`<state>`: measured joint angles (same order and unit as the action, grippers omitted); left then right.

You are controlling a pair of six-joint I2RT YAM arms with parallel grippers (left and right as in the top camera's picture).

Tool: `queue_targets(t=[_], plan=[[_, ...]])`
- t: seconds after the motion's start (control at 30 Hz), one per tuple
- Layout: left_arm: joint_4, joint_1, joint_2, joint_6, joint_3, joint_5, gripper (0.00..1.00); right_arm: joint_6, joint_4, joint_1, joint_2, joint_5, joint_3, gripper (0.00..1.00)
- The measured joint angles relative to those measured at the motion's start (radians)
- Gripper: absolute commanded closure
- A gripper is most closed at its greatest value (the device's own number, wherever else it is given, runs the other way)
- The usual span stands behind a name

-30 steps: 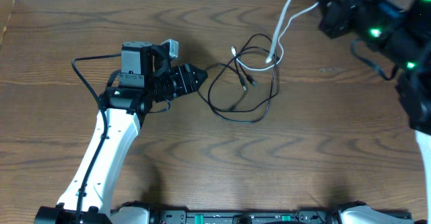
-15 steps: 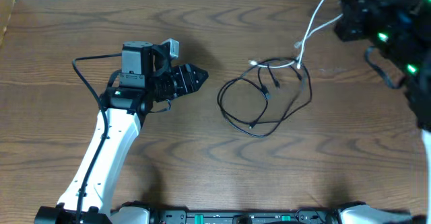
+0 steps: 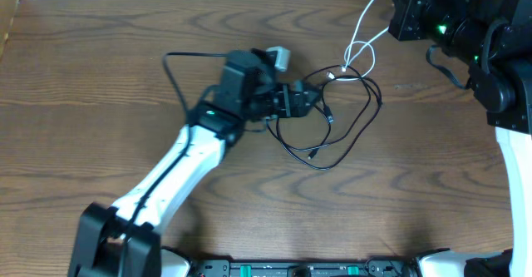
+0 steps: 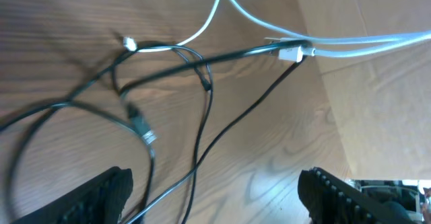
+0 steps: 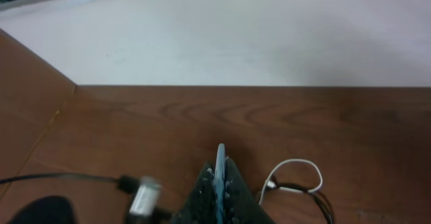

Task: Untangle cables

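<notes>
Left wrist view, nearest first.

1. Left gripper (image 4: 212, 190): you see its two dark fingers (image 4: 101, 197) spread wide at the bottom edge. Both are cut off by the frame, and nothing is pinched between them.
2. Black cable (image 4: 232, 52): loose loops on the wooden table (image 4: 67, 9), with several strands running between and just beyond the fingers. One small black plug (image 4: 145, 135) shows, slightly blurred.
3. White cable (image 4: 377, 44): crosses the black one farther out, with a doubled run leaving at the right edge. A white plug (image 4: 293, 52) sits against a black strand at the crossing. You cannot tell which cord lies on top.

Overhead view.

4. Left arm (image 3: 179, 165): stretched from the near edge to mid-table. Its gripper is at the left side of the black loops and hides the strands under it. The loops lie centre-right, and the white cable climbs from them toward the far right corner.
5. Right arm (image 3: 490, 52): a dark mass at that corner, partly out of frame. You cannot make out its fingertips here.

Right wrist view.

6. Right gripper (image 5: 220, 177): fingers pressed together on a pale strand of the white cable, their bases cut off below. A white loop lies on the table just beyond. The lower left is blurred.
</notes>
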<state>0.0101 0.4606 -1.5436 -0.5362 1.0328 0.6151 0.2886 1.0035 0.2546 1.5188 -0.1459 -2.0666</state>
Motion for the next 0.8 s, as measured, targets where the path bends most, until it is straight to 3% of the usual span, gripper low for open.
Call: queue_targets(t=[0.43, 0.53, 0.67, 0.7, 0.8], plan=[[-0.452, 0.154, -0.221, -0.201, 0.004, -0.182, 0.13, 0.0, 0.025, 0.0, 0.0, -0.039, 0.0, 0.99], [-0.46, 0.163, -0.247, -0.217, 0.004, -0.222, 0.34, 0.0, 0.035, 0.0, 0.0, -0.041, 0.0, 0.99], [-0.46, 0.15, -0.252, -0.213, 0.004, -0.247, 0.85, -0.003, 0.044, 0.0, 0.0, -0.041, 0.0, 0.99], [-0.46, 0.147, -0.252, -0.208, 0.004, -0.246, 0.92, -0.005, 0.044, 0.0, -0.001, -0.041, 0.0, 0.99], [-0.436, 0.136, -0.252, -0.181, 0.004, -0.219, 0.92, -0.005, 0.043, -0.008, -0.001, -0.042, 0.0, 0.99]])
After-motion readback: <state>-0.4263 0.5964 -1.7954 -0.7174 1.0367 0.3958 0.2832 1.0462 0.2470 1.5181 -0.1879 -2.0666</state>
